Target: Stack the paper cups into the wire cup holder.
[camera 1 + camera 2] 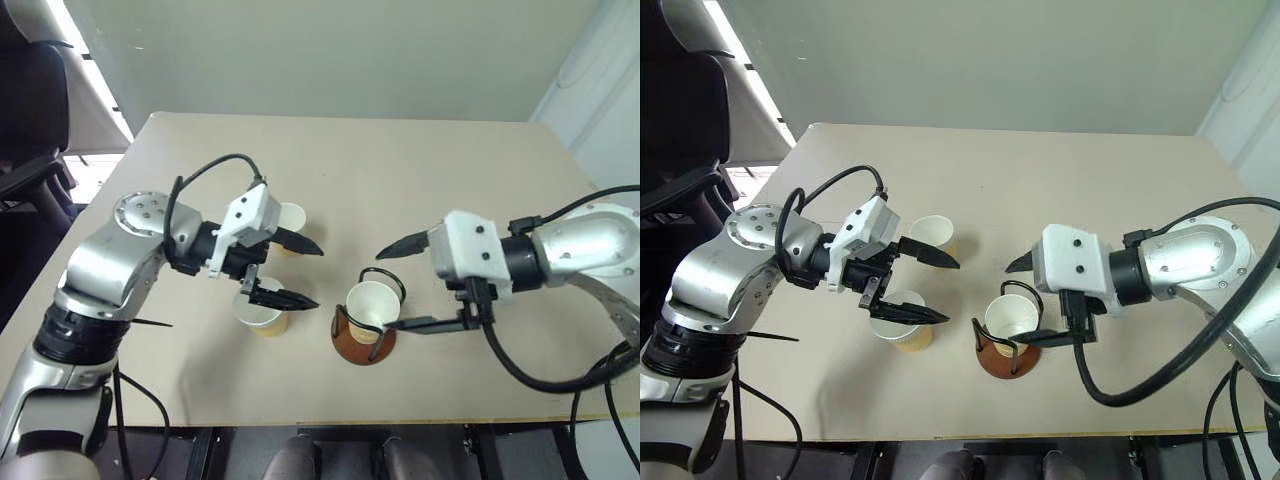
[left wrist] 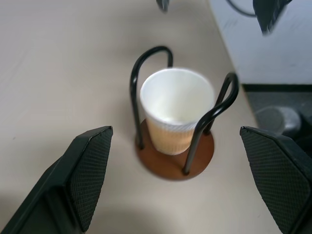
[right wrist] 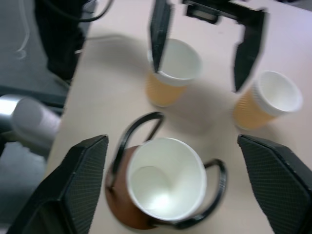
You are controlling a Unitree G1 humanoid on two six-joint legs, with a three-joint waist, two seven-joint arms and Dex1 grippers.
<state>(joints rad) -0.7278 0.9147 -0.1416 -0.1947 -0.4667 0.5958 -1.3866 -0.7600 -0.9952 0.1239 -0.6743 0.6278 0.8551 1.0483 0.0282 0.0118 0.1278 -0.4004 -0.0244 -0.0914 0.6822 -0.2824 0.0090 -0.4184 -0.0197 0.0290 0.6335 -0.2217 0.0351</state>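
Note:
One paper cup [image 1: 371, 301], tan outside and white inside, stands in the wire cup holder [image 1: 362, 349], whose black loops rise from a reddish-brown disc. My right gripper [image 1: 385, 290] is open, both fingers above and to the right of that cup, and holds nothing. Two more paper cups stand on the table to the left, one farther [image 1: 291, 217] and one nearer [image 1: 257, 309]. My left gripper [image 1: 320, 276] hovers open above them and points toward the holder. In the right wrist view the held-free cup [image 3: 165, 180] appears between my fingers [image 3: 83, 180].
The beige table [image 1: 420, 170] stretches back to a wall. A dark chair [image 1: 30, 90] stands off its left edge. Black cables hang off both arms, and the table's front edge runs just below the holder.

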